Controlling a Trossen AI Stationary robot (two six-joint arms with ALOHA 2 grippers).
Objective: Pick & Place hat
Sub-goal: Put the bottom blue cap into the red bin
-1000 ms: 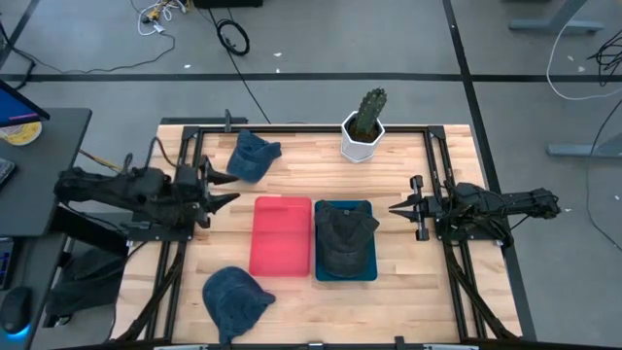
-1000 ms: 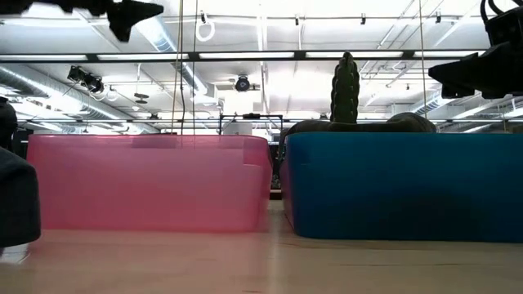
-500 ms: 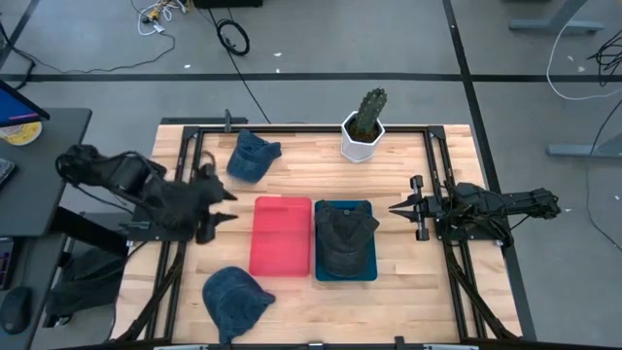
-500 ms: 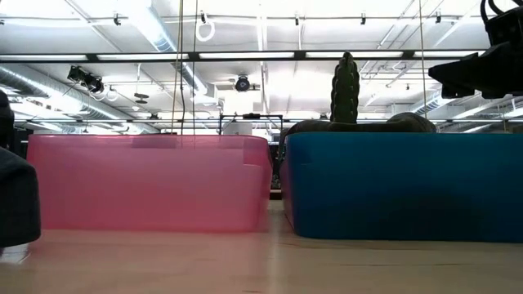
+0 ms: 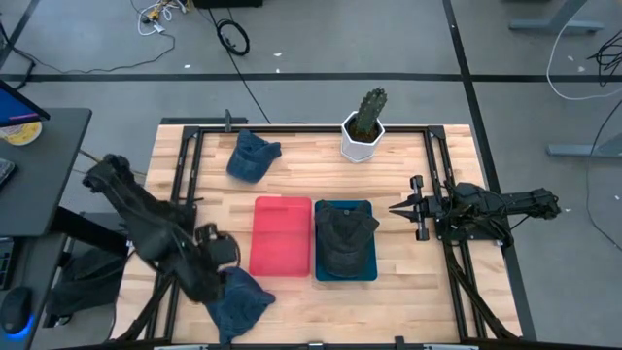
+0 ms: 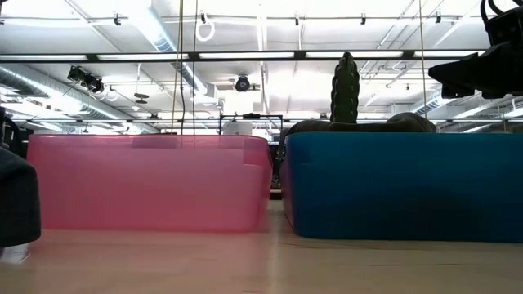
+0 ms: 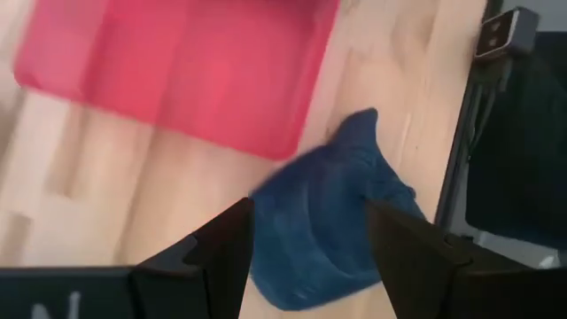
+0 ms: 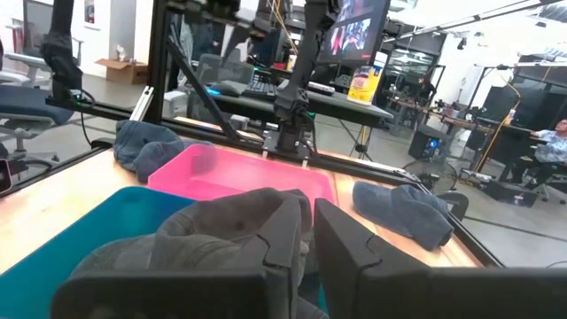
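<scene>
A blue denim hat (image 5: 238, 299) lies near the table's near-left corner. My left gripper (image 5: 221, 276) hangs open well above it, pointing down. In the left wrist view the hat (image 7: 332, 221) shows between and beyond the two fingers of the gripper (image 7: 308, 211), which stand apart from it. A second blue hat (image 5: 251, 156) lies at the far left. A dark grey hat (image 5: 344, 238) sits in the blue tray (image 5: 370, 272), and the pink tray (image 5: 282, 236) stands beside that. My right gripper (image 5: 393, 207) waits shut to the right of the blue tray.
A potted cactus (image 5: 364, 124) stands at the far edge, behind the trays. Black frame rails (image 5: 185, 165) run along the table's left and right sides. Bare wood lies between the pink tray and the left rail, and along the near edge right of the near hat.
My left arm has swung from beside the far-left hat toward the near edge. It has tipped downward and now hangs over the near blue hat. The right arm and all the hats have stayed where they were.
</scene>
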